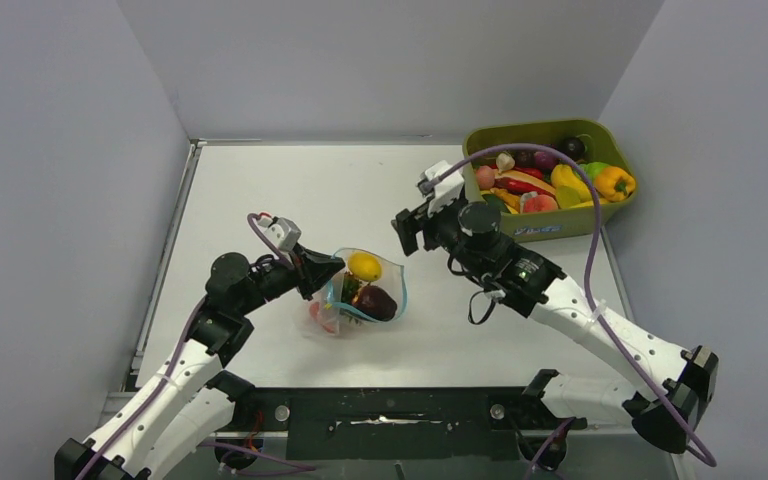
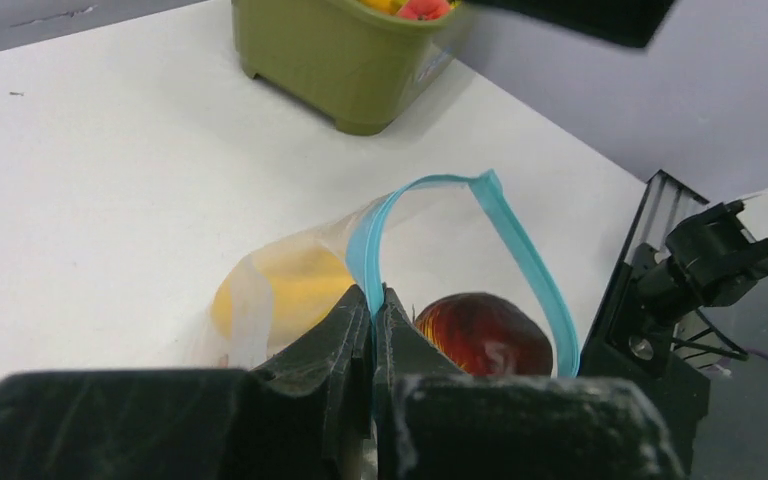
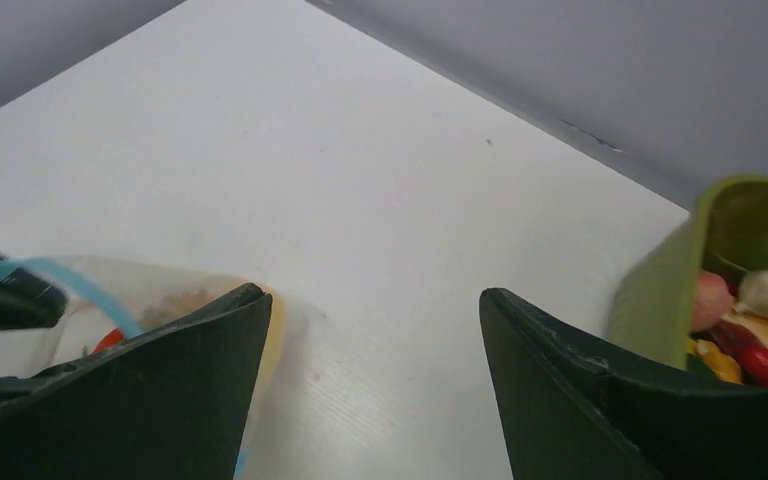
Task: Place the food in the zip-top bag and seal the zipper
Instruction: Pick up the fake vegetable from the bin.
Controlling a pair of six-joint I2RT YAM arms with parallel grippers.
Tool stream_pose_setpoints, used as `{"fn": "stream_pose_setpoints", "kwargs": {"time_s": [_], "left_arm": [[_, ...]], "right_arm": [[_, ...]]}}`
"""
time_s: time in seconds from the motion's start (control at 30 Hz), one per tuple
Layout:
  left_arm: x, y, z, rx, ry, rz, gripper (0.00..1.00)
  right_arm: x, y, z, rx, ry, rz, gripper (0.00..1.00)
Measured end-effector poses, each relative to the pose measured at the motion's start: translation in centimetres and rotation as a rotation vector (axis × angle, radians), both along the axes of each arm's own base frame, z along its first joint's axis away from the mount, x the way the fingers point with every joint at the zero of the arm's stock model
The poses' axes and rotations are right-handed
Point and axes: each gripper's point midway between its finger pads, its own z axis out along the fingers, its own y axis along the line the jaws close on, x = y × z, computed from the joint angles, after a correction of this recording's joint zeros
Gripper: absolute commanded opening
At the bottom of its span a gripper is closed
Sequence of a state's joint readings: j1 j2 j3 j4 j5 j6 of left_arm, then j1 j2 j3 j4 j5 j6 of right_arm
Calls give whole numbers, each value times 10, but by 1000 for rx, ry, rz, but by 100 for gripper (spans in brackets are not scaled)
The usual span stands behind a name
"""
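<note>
The clear zip-top bag [image 1: 398, 275] stands open on the table with a yellow piece [image 1: 365, 266] and a dark maroon piece [image 1: 377, 302] of food inside. My left gripper [image 2: 372, 300] is shut on the teal zipper [image 2: 520, 250] at the near side of the mouth, and the strip loops open beyond it. The maroon piece [image 2: 485, 335] lies right of the left fingers, the yellow piece [image 2: 280, 295] also to their right. My right gripper [image 3: 370, 292] is open and empty, hovering between the bag and the tub.
An olive-green tub [image 1: 560, 228] at the back right holds several more toy fruits and vegetables [image 1: 545, 180]. Its wall [image 3: 660, 290] shows just right of my right gripper. Grey walls enclose the white table [image 1: 290, 190] on three sides.
</note>
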State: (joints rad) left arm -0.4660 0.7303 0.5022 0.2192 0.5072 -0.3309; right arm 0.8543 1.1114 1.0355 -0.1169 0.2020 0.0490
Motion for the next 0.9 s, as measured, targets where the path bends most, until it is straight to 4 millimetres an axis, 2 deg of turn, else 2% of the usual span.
{"fn": "stream_pose_setpoints", "kwargs": {"time_s": [0.1,0.17,0.37,0.6,0.73,0.9], "left_arm": [[2,3,-8,47,-4,13,0],[3,5,-13,78,-11,18,0],[7,11,-23,161,-40,33,0],[6,11,-23,194,-75,15,0],[3,11,-20,193,-94,2,0],[-2,11,-16,181,-119,-11,0]], "right_arm": [[30,-25,9,-3,32,-132,74],[46,-42,7,-14,54,-209,71],[88,-100,-15,-56,128,-394,60],[130,-156,-29,-79,167,-529,54],[150,-181,-41,-85,180,-569,53],[175,-213,-67,-83,223,-602,56]]}}
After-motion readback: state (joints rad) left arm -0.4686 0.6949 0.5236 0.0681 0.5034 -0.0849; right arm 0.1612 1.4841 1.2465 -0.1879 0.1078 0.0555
